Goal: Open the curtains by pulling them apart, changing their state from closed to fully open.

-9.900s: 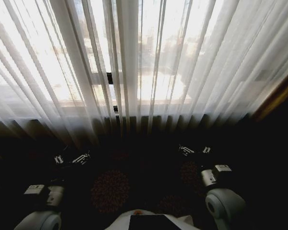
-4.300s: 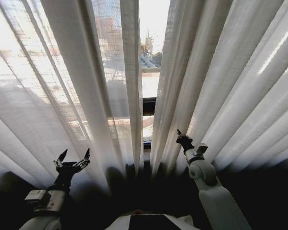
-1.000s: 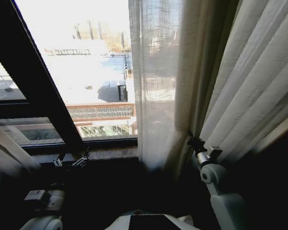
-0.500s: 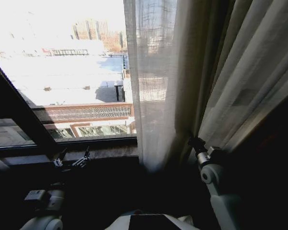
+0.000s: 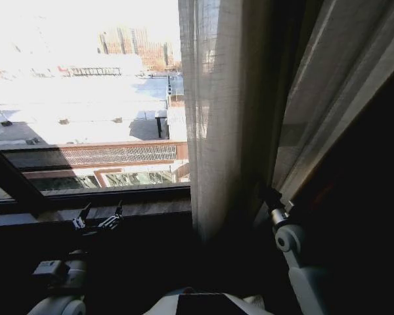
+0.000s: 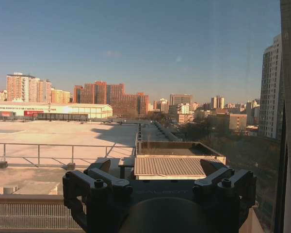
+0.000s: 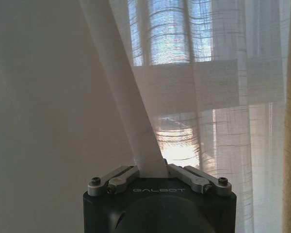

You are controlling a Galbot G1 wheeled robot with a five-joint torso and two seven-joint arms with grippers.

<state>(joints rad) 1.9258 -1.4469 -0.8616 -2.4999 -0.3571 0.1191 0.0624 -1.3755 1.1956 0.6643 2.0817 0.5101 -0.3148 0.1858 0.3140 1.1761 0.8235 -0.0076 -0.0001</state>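
Right gripper (image 7: 153,175) pinches a fold of the sheer curtain (image 5: 213,118), which hangs vertically, bunched at the window's right directly above that claw, while the left gripper (image 5: 97,218) sits spread and empty by the bare sill (image 5: 118,209).

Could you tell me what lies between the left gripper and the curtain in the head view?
Only bare window sill and dark wall below it separate the left gripper from the curtain. The right gripper is shut on a fold of it.
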